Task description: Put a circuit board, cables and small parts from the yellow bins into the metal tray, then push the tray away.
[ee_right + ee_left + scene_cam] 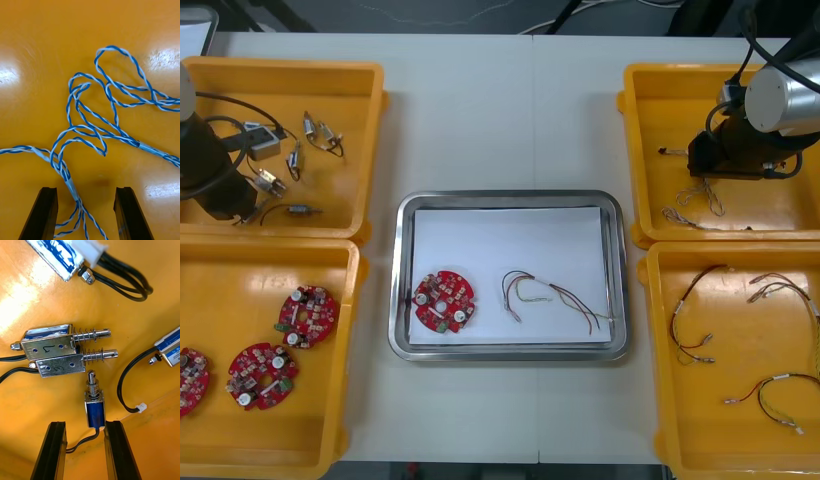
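Note:
My left gripper (84, 425) is low in the far left yellow bin (350, 80), open. Between its fingers (52, 442) lies a small blue metal part (95, 408) with a spring pin and black leads, close to one finger. Two silver metal parts (52, 352) lie side by side just beyond it. Over the far right bin (650, 120), my right gripper (86, 191) is open, and strands of a twisted blue and white cable (97, 127) run between its fingers. The metal tray (405, 270) holds a red circuit board (444, 300) and a red and yellow cable (550, 295).
The near left bin (240, 265) holds three red circuit boards (308, 315). Several red and yellow cables (765, 340) lie in the near right bin (660, 400). More small metal parts (320, 130) are scattered in the far left bin. Bare table lies beyond the tray.

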You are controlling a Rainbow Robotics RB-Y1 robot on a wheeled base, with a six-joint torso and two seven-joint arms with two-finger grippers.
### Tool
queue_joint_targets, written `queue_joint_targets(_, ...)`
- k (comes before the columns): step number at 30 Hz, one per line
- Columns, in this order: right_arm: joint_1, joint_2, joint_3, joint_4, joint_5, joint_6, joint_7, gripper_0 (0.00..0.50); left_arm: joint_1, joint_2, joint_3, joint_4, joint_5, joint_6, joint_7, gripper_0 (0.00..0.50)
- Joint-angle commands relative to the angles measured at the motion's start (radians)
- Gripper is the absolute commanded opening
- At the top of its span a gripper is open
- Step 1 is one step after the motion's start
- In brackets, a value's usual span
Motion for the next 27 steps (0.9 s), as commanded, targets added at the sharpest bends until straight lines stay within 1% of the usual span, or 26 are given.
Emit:
queue_joint_targets(1, -0.047, 0.021, 0.007, 0.023, 0.006, -0.030, 0.043, 0.440, 0.023, -0.010, 0.006, -0.031, -0.010, -0.019, 0.076, 0.292)
queue_joint_targets(6, -0.044, 0.029, 0.007, 0.032, 0.012, -0.036, 0.046, 0.441, 0.040, -0.015, -0.002, -0.031, -0.005, -0.049, 0.079, 0.294)
queue_joint_targets(8, -0.044, 0.029, 0.007, 0.034, 0.012, -0.036, 0.044, 0.358, 0.043, -0.021, -0.002, -0.031, -0.005, -0.051, 0.079, 0.292)
queue_joint_targets(9, -0.044, 0.030, 0.007, 0.034, 0.012, -0.036, 0.044, 0.242, 0.043, -0.022, -0.002, -0.031, -0.005, -0.051, 0.079, 0.293)
queue_joint_targets(10, -0.047, 0.030, 0.007, 0.034, 0.012, -0.036, 0.044, 0.099, 0.045, -0.027, -0.002, -0.031, -0.003, -0.051, 0.079, 0.294)
queue_joint_targets(11, -0.047, 0.030, 0.007, 0.034, 0.010, -0.036, 0.046, 0.038, 0.046, -0.030, -0.002, -0.031, -0.002, -0.052, 0.079, 0.294)
queue_joint_targets(13, -0.047, 0.030, 0.007, 0.034, 0.009, -0.035, 0.046, 0.001, 0.046, -0.035, -0.002, -0.031, -0.002, -0.052, 0.079, 0.292)
queue_joint_targets(20, -0.047, 0.026, 0.007, 0.032, 0.003, -0.035, 0.052, 0.000, 0.046, -0.050, -0.002, -0.031, -0.011, -0.058, 0.086, 0.294)
queue_joint_targets(22, -0.047, 0.021, 0.007, 0.029, 0.001, -0.035, 0.056, 0.000, 0.046, -0.050, -0.002, -0.031, -0.016, -0.060, 0.087, 0.287)
queue_joint_targets(25, -0.048, 0.009, 0.007, 0.011, -0.001, -0.024, 0.067, 0.000, 0.046, -0.052, -0.002, -0.031, -0.019, -0.061, 0.087, 0.261)
queue_joint_targets(26, -0.047, 0.001, 0.007, -0.006, -0.002, -0.010, 0.070, 0.000, 0.048, -0.053, -0.002, -0.031, -0.020, -0.061, 0.087, 0.257)
queue_joint_targets(27, -0.047, -0.005, 0.007, -0.021, -0.002, 0.008, 0.073, 0.000, 0.048, -0.053, -0.002, -0.031, -0.022, -0.065, 0.087, 0.242)
